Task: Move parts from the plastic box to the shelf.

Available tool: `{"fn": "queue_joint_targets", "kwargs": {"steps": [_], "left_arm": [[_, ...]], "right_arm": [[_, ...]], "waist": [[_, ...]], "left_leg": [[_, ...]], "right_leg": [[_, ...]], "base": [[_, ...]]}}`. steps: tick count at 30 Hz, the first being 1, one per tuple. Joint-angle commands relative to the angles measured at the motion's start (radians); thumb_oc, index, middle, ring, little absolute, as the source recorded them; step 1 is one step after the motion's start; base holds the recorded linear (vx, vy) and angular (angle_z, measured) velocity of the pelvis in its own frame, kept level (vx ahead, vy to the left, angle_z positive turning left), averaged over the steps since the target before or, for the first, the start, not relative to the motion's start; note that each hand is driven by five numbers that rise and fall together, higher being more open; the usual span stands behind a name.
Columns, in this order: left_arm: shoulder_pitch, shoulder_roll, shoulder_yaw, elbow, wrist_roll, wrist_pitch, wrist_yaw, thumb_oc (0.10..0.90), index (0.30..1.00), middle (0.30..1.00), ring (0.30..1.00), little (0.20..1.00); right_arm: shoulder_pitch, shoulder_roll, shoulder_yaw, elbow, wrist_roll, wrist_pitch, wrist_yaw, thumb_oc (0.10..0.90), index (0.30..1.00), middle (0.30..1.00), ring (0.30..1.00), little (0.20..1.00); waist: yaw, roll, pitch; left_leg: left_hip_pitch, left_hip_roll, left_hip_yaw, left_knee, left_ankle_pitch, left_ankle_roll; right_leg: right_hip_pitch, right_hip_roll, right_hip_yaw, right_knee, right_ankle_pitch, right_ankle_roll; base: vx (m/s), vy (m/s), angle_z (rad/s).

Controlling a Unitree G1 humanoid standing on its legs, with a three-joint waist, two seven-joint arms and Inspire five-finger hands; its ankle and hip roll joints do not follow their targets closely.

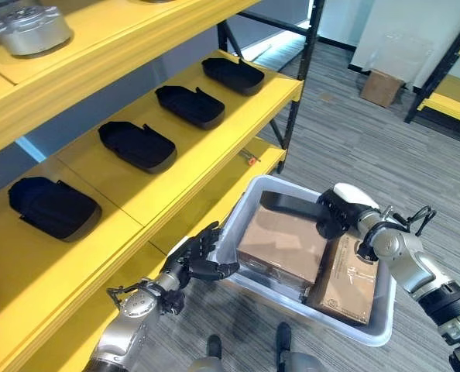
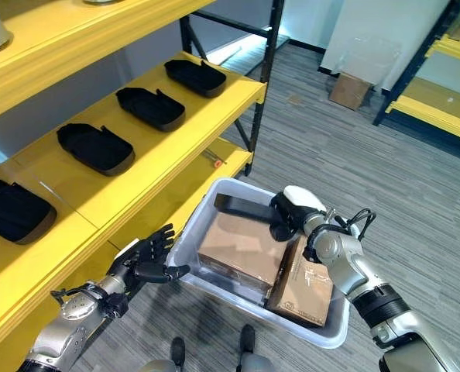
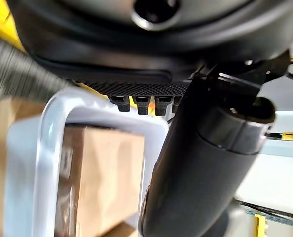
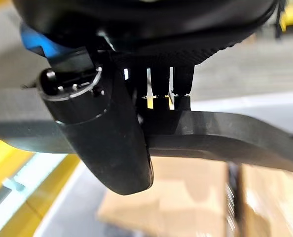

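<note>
A pale plastic box sits on a cardboard box beside the yellow shelf, holding brown cardboard boxes. My right hand is shut on a flat black part, held just above the cardboard in the box; the right wrist view shows its fingers and thumb clamped on the black part. My left hand hangs open beside the box's near-left wall, fingers straight and pointing toward it, apart from the rim. Three black parts lie in a row on the middle shelf board, with one more further left.
A silver metal part rests on the upper shelf board. The shelf's dark upright stands just beyond the box. Grey carpet stretches to the right, with a small cardboard box and another yellow rack at the back.
</note>
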Motion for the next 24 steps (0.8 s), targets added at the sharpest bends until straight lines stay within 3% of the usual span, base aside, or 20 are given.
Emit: {"fn": "queue_joint_targets", "kwargs": {"steps": [1, 3, 4, 7, 9, 13, 17, 24], "left_arm": [[-0.040, 0.053, 0.044, -0.078, 0.191, -0.228, 0.126, 0.900, 1.000, 1.000, 1.000, 1.000], [-0.041, 0.054, 0.044, -0.079, 0.196, -0.229, 0.131, 0.900, 1.000, 1.000, 1.000, 1.000], [-0.051, 0.063, 0.048, -0.084, 0.262, -0.277, 0.177, 0.900, 1.000, 1.000, 1.000, 1.000], [-0.067, 0.072, 0.048, -0.096, 0.337, -0.320, 0.223, 0.900, 1.000, 1.000, 1.000, 1.000], [-0.087, 0.094, 0.046, -0.111, 0.441, -0.358, 0.281, 0.900, 1.000, 1.000, 1.000, 1.000], [-0.116, 0.120, 0.028, -0.112, 0.516, -0.391, 0.300, 0.900, 1.000, 1.000, 1.000, 1.000], [-0.162, 0.163, -0.029, -0.113, 0.549, -0.421, 0.231, 0.900, 1.000, 1.000, 1.000, 1.000], [-0.176, 0.184, -0.096, -0.112, 0.478, -0.409, 0.073, 0.900, 1.000, 1.000, 1.000, 1.000]], "right_arm": [[-0.072, -0.073, -0.089, -0.125, 0.082, 0.021, 0.149, 0.400, 0.300, 0.300, 0.300, 0.300], [-0.068, -0.075, -0.092, -0.131, 0.082, 0.023, 0.155, 0.400, 0.300, 0.300, 0.300, 0.300], [-0.058, -0.082, -0.091, -0.157, 0.090, 0.043, 0.220, 0.400, 0.300, 0.300, 0.300, 0.300], [-0.048, -0.088, -0.091, -0.190, 0.094, 0.064, 0.269, 0.400, 0.300, 0.300, 0.300, 0.300], [-0.051, -0.100, -0.077, -0.211, 0.067, 0.048, 0.286, 0.400, 0.300, 0.300, 0.300, 0.300], [-0.065, -0.112, -0.062, -0.235, 0.048, 0.033, 0.319, 0.400, 0.300, 0.300, 0.300, 0.300], [-0.135, -0.139, -0.010, -0.269, 0.026, 0.010, 0.326, 0.400, 0.300, 0.300, 0.300, 0.300], [-0.230, -0.149, 0.034, -0.322, 0.017, 0.000, 0.320, 0.400, 0.300, 0.300, 0.300, 0.300]], "waist": [[-0.011, -0.053, -0.126], [-0.011, -0.054, -0.127], [-0.017, -0.060, -0.134], [-0.021, -0.066, -0.139], [-0.027, -0.073, -0.144], [-0.034, -0.076, -0.149], [-0.043, -0.073, -0.156], [-0.047, -0.057, -0.161]], "left_leg": [[-0.018, 0.040, 0.031, -0.008, -0.014, -0.015], [-0.017, 0.040, 0.032, -0.008, -0.015, -0.015], [-0.012, 0.038, 0.036, -0.008, -0.021, -0.015], [-0.008, 0.036, 0.039, -0.008, -0.025, -0.014], [-0.002, 0.035, 0.046, -0.008, -0.030, -0.012], [0.004, 0.034, 0.054, -0.008, -0.035, -0.010], [0.010, 0.036, 0.062, -0.008, -0.040, -0.006], [0.015, 0.039, 0.074, -0.008, -0.043, -0.006]], "right_leg": [[0.069, -0.034, 0.004, 0.000, -0.077, 0.054], [0.070, -0.034, 0.005, 0.000, -0.077, 0.055], [0.071, -0.033, 0.008, 0.000, -0.078, 0.056], [0.073, -0.032, 0.013, 0.000, -0.078, 0.058], [0.074, -0.030, 0.016, 0.000, -0.077, 0.060], [0.076, -0.028, 0.021, 0.000, -0.076, 0.062], [0.075, -0.026, 0.035, 0.000, -0.076, 0.065], [0.080, -0.028, 0.038, 0.000, -0.080, 0.065]], "base": [[-0.02, 0.023, -0.17], [-0.02, 0.007, -0.16], [-0.02, -0.001, -0.12], [-0.02, -0.001, -0.03], [-0.04, -0.003, -0.02], [-0.03, 0.004, -0.05], [-0.05, 0.017, -0.06], [-0.02, 0.026, -0.11]]}}
